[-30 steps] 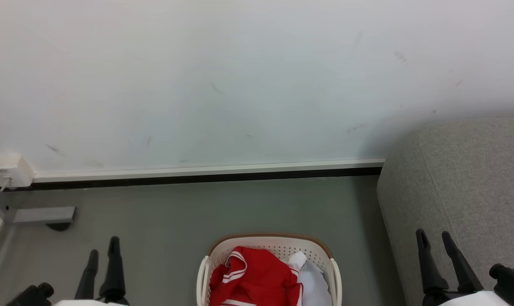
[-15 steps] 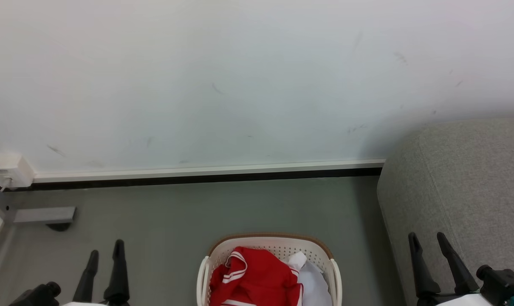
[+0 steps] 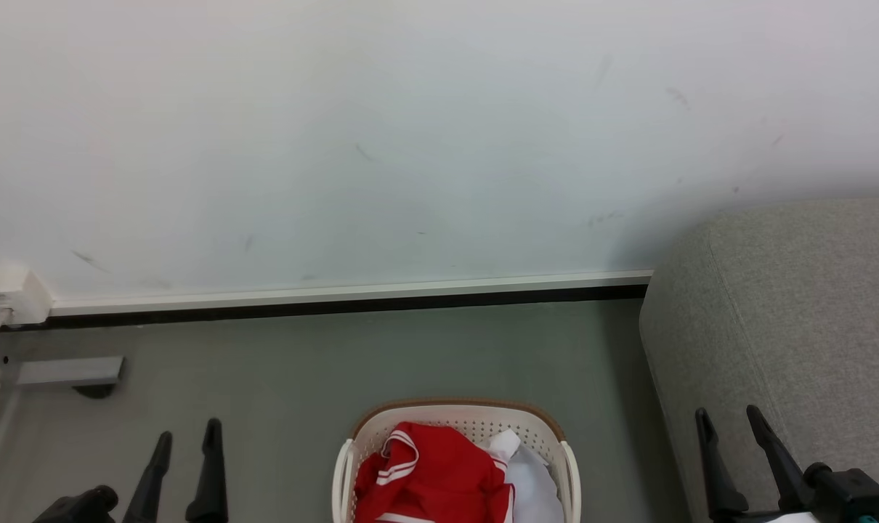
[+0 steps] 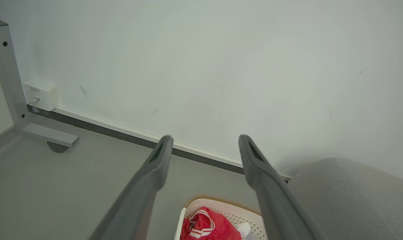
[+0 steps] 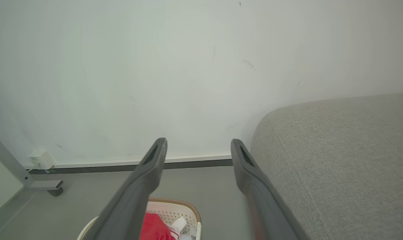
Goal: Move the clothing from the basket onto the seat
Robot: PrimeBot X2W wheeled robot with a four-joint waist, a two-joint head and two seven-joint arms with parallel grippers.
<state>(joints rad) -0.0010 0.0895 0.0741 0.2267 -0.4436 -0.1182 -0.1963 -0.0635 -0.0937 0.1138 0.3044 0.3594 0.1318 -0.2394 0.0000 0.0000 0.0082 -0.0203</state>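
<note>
**Status.** Both sets of jaws stand spread wide and hold nothing. The left gripper (image 3: 188, 430) sits at the lower left of the head view, over bare floor (image 3: 439, 349). The right gripper (image 3: 728, 412) sits at the lower right, in front of the side of the seat (image 3: 795, 312).

**Location of load.** The clothing (image 3: 432, 472) lies bunched in the basket (image 3: 483, 425) at the bottom centre of the head view, cut off by the lower edge. A pale sheet (image 3: 535, 483) lies to its right, touching it. The seat takes up the right of the frame, with a strip of floor between it and the basket. No garment is on the seat; the transfer is not yet begun.

**Probable faults and causes.**
- Wrong item lifted: a grasp near the line where red cloth meets the sheet would likely take both.
- Missed or shallow grasp: part of the load lies below the frame edge, so depth is poorly judged. A pinch on one thin fold may slip.
- Basket dragged or tipped: a jaw catching the rim (image 3: 454, 402) or the perforated wall, or a trailing hem snagging on it, would likely pull the basket along.
- Contact with upholstery: the right gripper is close to the seat's side, and a wide swing may brush it.
- Garment sliding to the floor: the seat's edge is rounded, so a drop near it may not hold.
</note>
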